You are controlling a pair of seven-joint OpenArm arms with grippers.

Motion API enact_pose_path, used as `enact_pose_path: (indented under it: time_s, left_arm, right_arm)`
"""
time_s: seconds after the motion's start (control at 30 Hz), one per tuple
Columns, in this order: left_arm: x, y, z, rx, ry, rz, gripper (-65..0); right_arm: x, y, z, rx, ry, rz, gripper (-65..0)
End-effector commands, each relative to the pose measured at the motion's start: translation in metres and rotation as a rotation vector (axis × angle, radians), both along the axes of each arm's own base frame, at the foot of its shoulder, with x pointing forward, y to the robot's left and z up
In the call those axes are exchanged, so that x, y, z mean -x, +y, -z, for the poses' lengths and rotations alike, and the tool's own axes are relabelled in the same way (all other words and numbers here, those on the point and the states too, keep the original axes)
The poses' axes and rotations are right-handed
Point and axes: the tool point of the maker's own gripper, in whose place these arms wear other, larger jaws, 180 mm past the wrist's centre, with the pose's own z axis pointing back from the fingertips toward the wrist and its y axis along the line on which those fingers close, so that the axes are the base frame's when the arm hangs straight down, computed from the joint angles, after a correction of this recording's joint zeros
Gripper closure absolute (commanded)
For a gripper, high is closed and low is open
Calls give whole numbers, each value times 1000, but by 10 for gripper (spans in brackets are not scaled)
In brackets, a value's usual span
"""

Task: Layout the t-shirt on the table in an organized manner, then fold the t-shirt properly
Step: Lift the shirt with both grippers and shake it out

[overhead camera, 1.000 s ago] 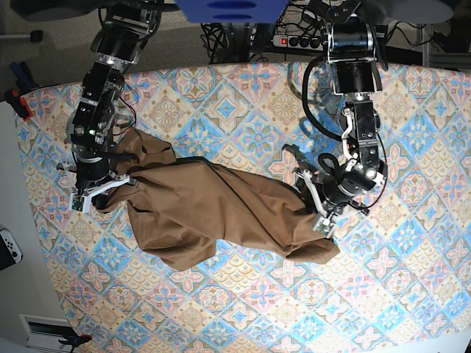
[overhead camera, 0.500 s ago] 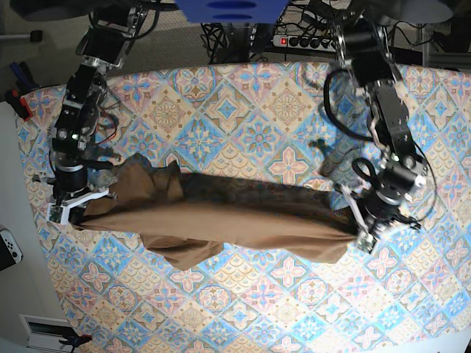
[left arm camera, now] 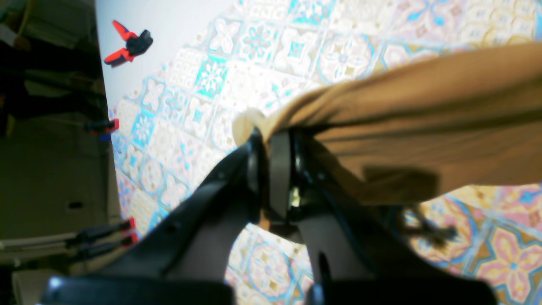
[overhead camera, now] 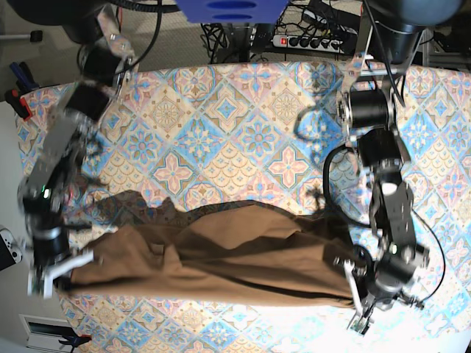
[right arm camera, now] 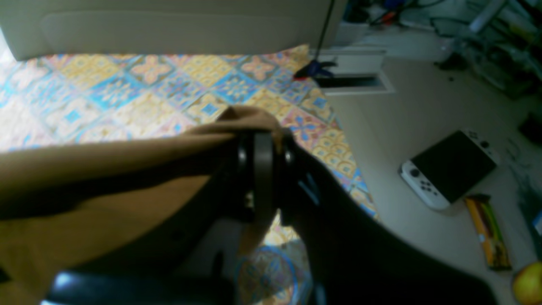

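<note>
The tan t-shirt (overhead camera: 213, 261) hangs stretched in a wide band between my two grippers, low over the front part of the patterned table (overhead camera: 243, 95). My left gripper (overhead camera: 359, 303), on the base view's right, is shut on the shirt's right end. In the left wrist view the left gripper (left arm camera: 271, 135) pinches a bunched edge of the shirt (left arm camera: 423, 127). My right gripper (overhead camera: 60, 271), on the base view's left, is shut on the other end. In the right wrist view the right gripper (right arm camera: 262, 142) pinches the shirt (right arm camera: 106, 169).
A game console (right arm camera: 449, 167), a snack bar (right arm camera: 487, 233) and a yellow fruit (right arm camera: 529, 284) lie on the bare grey part of the table. Red clamps (left arm camera: 127, 42) grip the table edge. A power strip (overhead camera: 309, 40) and cables lie behind the table.
Both grippers have moved toward the table's front edge, carrying the shirt with them. The shirt has gone from a crumpled heap to a taut, wide band.
</note>
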Motion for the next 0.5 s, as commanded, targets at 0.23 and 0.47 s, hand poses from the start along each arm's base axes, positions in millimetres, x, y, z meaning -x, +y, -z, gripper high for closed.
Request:
enact_pose_path:
  time_s: [0.23,0.47]
  left_arm:
    - [-47,-4,-57,3,-124,5,0]
    - [-88,-10,-90,100,-176,15,0]
  right_arm:
    - [-46,5,-49,2,-68,-50,0]
    - [-76,26,-60,22,-39,-116,0]
